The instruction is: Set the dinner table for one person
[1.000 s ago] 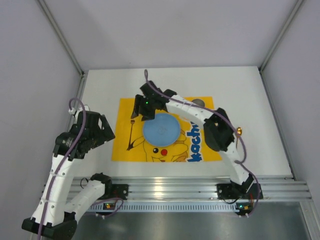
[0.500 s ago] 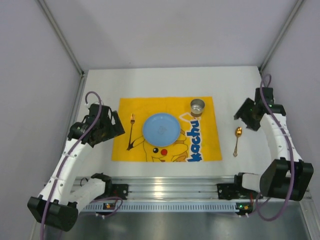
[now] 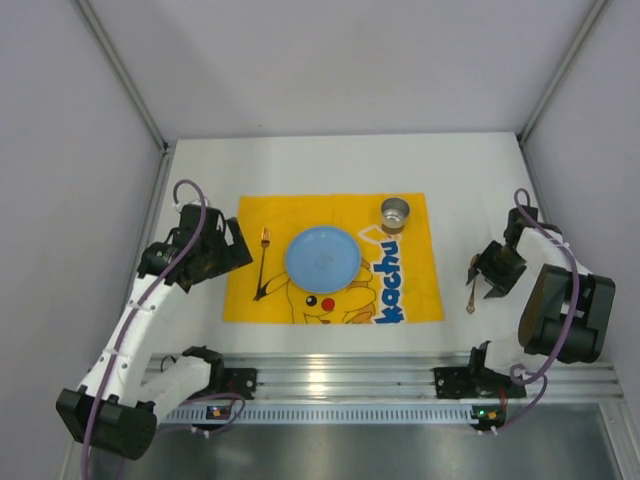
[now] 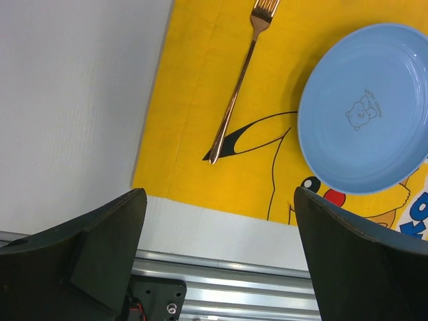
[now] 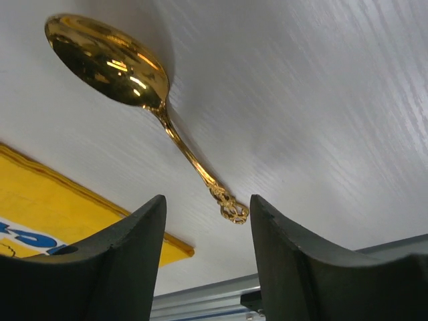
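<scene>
a white counter (image 3: 330,160) seen from above, with grey walls around it and a silver slotted rail (image 3: 330,375) along its near edge; the counter fills the middle of the view, and a yellow cartoon-print cloth (image 3: 240,295) lies flat on its centre.

on the middle of the cloth sits a round pale blue plate (image 3: 322,259); just left of the plate lies a copper-coloured fork (image 3: 262,265), tines toward the far side, apart from the plate; a small metal cup (image 3: 395,213) stands upright at the far right corner of the cloth.

a gold spoon (image 5: 114,63) lies on the bare counter right of the cloth, bowl toward the far side.

the left hand (image 4: 215,194) hangs above the left edge of the cloth, near the fork; its two dark fingers are spread wide with nothing between them.

the right hand (image 5: 207,200) is low over the spoon; its fingers are parted and stand on either side of the ornate end of the spoon's handle; the handle end is just beside one finger, and i cannot tell whether it touches; the spoon rests on the counter.
</scene>
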{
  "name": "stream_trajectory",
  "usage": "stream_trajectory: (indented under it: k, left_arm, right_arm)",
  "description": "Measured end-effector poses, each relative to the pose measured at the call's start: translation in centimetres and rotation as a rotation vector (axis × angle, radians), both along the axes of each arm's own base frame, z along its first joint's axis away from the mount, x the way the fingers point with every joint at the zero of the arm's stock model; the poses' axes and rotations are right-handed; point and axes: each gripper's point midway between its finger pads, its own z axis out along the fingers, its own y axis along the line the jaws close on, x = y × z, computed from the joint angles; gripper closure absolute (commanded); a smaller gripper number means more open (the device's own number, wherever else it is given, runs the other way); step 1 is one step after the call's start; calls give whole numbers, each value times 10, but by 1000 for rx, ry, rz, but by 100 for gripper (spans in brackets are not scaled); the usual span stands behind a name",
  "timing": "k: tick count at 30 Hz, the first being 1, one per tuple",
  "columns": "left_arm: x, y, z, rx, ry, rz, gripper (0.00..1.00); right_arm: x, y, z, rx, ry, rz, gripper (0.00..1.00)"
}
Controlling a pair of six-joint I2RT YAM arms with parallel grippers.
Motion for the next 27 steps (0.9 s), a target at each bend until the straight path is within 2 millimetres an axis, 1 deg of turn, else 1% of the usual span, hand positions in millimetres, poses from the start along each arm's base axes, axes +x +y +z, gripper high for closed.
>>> stream_trajectory:
  k: [1, 4, 5, 9, 10, 12, 13, 15, 16, 18, 20, 22, 25, 27]
  left_arm:
    - [0, 0, 1, -1, -5, 1, 3]
    - [-1, 1, 4, -2, -16, 3, 4]
    - [-2, 1, 4, -3, -19, 3, 3]
    - [-5, 3, 5, -2, -18, 12, 4]
    - [-6, 3, 5, -1, -18, 14, 3]
    - [-7, 4, 5, 2, -16, 21, 3]
    - [-7, 5, 5, 4, -17, 25, 3]
    - [-8, 6, 5, 7, -17, 31, 3]
    - [-8, 7, 5, 8, -15, 34, 3]
    - [-9, 8, 5, 11, -12, 39, 3]
    - [-9, 8, 4, 12, -10, 39, 3]
    - [-10, 8, 4, 13, -6, 41, 3]
    - [-10, 9, 4, 15, -6, 44, 3]
    - [-10, 10, 4, 19, -6, 47, 3]
  right_arm:
    - [2, -1, -2, 1, 3, 0, 52]
    - [11, -4, -6, -1, 8, 0, 57]
    - [14, -5, -7, -3, 7, 1, 61]
    - [27, -11, -15, -13, 12, 7, 65]
    - [29, -12, -17, -15, 14, 7, 67]
    - [31, -13, -21, -17, 17, 8, 68]
    - [31, -14, -21, -21, 17, 9, 71]
    - [31, -14, -22, -27, 23, 16, 75]
    - [30, -14, -22, -31, 25, 22, 82]
    - [29, -16, -23, -45, 35, 31, 92]
    - [27, -17, -23, -61, 45, 38, 97]
    - [27, -18, -23, -65, 55, 45, 100]
    - [28, -19, -22, -77, 65, 57, 100]
    - [34, -23, -17, -102, 58, 71, 100]
